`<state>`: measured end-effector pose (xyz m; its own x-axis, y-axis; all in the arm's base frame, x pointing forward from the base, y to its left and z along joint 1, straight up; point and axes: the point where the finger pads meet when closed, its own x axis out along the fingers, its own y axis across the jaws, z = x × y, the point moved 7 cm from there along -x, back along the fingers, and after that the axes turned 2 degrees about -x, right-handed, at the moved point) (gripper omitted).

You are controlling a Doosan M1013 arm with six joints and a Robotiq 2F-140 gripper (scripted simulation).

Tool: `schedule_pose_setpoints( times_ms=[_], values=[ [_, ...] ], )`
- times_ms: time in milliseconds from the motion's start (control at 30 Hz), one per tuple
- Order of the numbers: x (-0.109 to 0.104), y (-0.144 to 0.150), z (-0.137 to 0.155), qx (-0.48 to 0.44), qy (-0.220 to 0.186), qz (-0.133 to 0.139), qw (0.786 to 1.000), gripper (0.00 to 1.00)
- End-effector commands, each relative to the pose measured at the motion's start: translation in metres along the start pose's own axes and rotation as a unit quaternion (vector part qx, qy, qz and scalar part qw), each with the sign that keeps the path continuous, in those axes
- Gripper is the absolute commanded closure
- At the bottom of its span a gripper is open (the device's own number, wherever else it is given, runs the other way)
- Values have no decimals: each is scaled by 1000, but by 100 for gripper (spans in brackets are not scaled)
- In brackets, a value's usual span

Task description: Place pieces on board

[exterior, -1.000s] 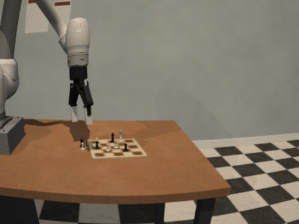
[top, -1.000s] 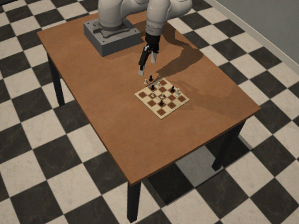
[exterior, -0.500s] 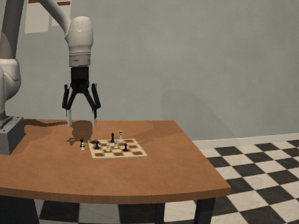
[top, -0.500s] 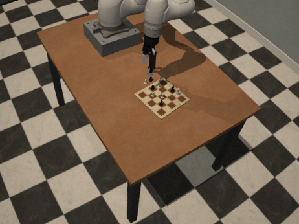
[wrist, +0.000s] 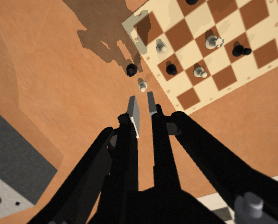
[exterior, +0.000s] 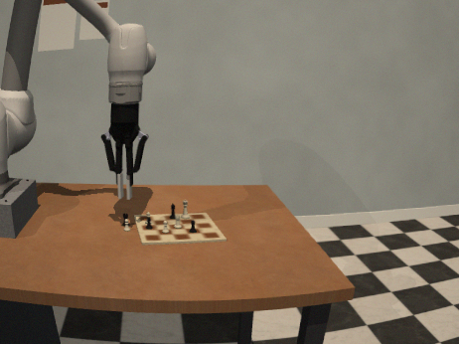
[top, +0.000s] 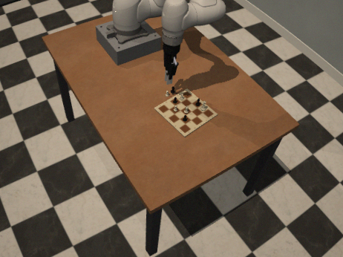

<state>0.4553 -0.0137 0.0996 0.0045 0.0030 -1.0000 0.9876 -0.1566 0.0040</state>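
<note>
The white pawn [top: 167,93] and the black rook [top: 172,90] stand side by side on the table, just off the board's [top: 184,114] far corner. In the wrist view the rook [wrist: 131,69] and the pawn [wrist: 142,86] sit beside the board's edge [wrist: 210,45]. My gripper [top: 168,79] hangs above these two pieces, well clear of the table. Its fingers are drawn almost together with a narrow gap and nothing between them. In the side view the fingertips [exterior: 124,194] are above the pawn [exterior: 127,226].
Several black and white pieces stand on the small board [exterior: 179,230]. The robot's grey base block [top: 126,41] sits at the back of the table. The table edges are far from the board.
</note>
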Motion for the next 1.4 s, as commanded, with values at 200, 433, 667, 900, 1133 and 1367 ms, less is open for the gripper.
schedule_pose_setpoints(
  times_ms=[200, 433, 667, 900, 1133, 1367],
  values=[
    [0, 0, 0, 0, 0, 0, 1000, 80],
    [0, 0, 0, 0, 0, 0, 1000, 80],
    [0, 0, 0, 0, 0, 0, 1000, 80],
    [3, 0, 0, 0, 0, 0, 1000, 80],
    [10, 0, 0, 0, 0, 0, 1000, 80],
    [17, 0, 0, 0, 0, 0, 1000, 80]
  ],
)
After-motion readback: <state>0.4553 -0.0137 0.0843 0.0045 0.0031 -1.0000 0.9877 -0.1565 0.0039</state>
